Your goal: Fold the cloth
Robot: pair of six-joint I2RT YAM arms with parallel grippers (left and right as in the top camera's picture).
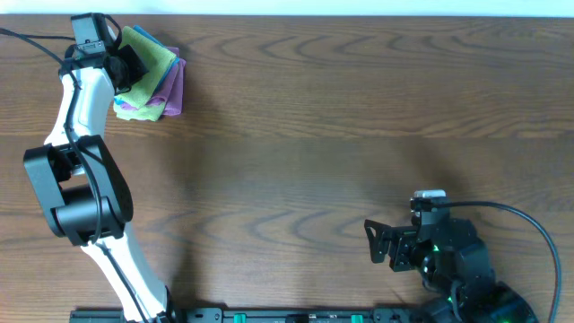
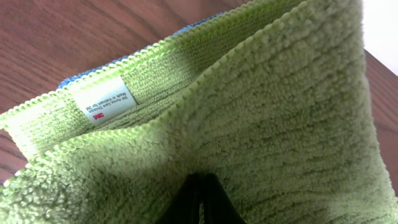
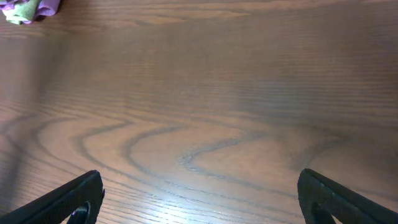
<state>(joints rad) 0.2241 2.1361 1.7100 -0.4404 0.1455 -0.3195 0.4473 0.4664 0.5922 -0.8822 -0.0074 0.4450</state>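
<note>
A green cloth (image 1: 151, 52) tops a small stack at the table's far left corner, with a purple cloth (image 1: 168, 95) under it. My left gripper (image 1: 127, 65) is at the stack's left side. In the left wrist view its fingers (image 2: 200, 200) are pressed together on the green cloth (image 2: 280, 124), which fills the frame in folded layers with a white label (image 2: 106, 102). A blue cloth edge (image 2: 81, 78) shows beneath. My right gripper (image 1: 372, 242) is open and empty at the front right, with its fingers (image 3: 199, 199) wide apart above bare wood.
The brown wooden table (image 1: 341, 135) spans the view. The cloth stack shows far off in the right wrist view (image 3: 25, 9). A cable (image 1: 538, 233) loops by the right arm's base, and a black rail (image 1: 269, 316) runs along the front edge.
</note>
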